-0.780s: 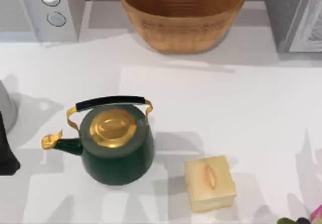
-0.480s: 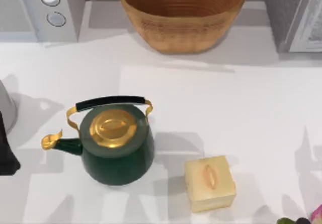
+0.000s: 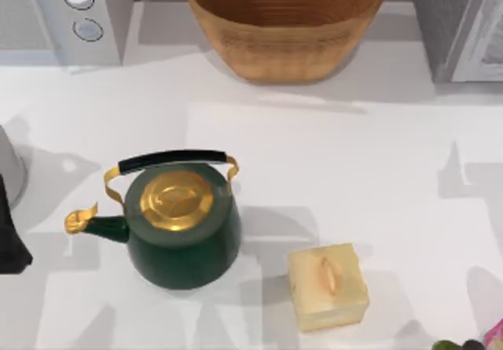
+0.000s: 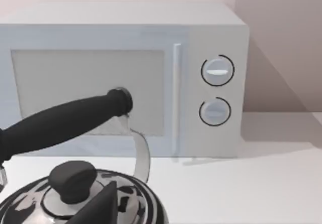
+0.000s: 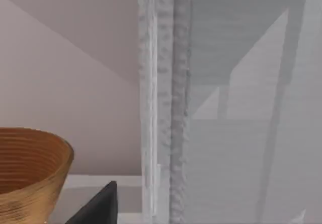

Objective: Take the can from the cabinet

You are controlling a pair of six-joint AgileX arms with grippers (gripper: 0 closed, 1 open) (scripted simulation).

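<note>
One green kettle [image 3: 182, 228], one cream block [image 3: 327, 285], one wicker basket [image 3: 285, 23]; end effector states: cannot tell.

Illumination is bright and even across the top view. The white surface [image 3: 369, 169] carries soft-edged grey shadows. The green kettle [image 3: 182, 224] casts overlapping shadows toward the top view's right and toward its lower edge, which indicates more than one light source. The cream block [image 3: 328, 285] casts a faint shadow to its left. Angular shadows lie along the right edge and the left edge of the surface. The kettle lid shows a mild golden sheen without glare. In the left wrist view the microwave [image 4: 126, 78] is evenly lit. In the right wrist view the cabinet [image 5: 226, 103] shows diagonal shadow bands.
</note>
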